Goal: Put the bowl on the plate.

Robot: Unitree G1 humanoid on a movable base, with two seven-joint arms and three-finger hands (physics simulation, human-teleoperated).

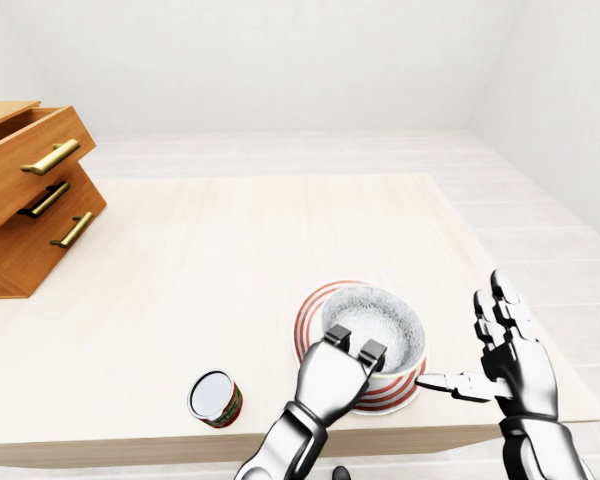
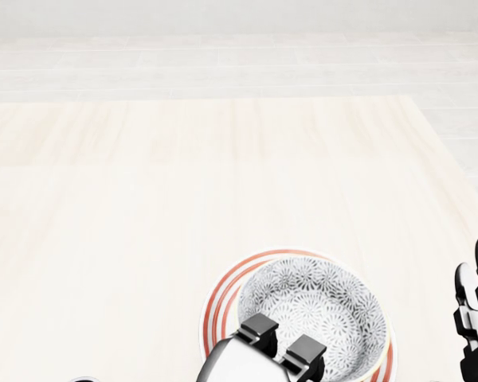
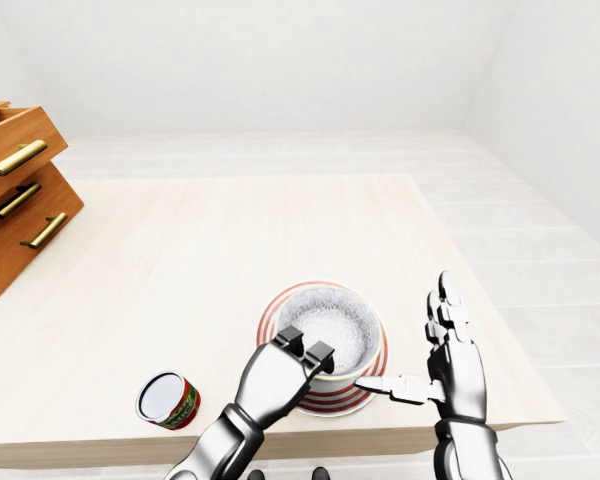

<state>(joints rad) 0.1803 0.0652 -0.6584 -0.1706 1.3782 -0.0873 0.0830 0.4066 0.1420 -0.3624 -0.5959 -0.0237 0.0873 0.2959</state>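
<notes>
On the plate (image 2: 217,306) near the table's (image 1: 230,260) lower edge we see the bowl (image 2: 315,314) already seated; our left hand (image 1: 348,352) grips its rim, the right hand (image 1: 508,345) hangs spread open beside; next, we judge, comes release.

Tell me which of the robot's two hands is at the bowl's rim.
The left hand: its fingers reach the bowl rim on the plate. The right hand stands open, apart.

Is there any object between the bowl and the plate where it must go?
Nothing visible does. The bowl already sits on the red-striped plate, with the left robot hand at its near rim. The can lies apart on the table, to the plate's left.
</notes>
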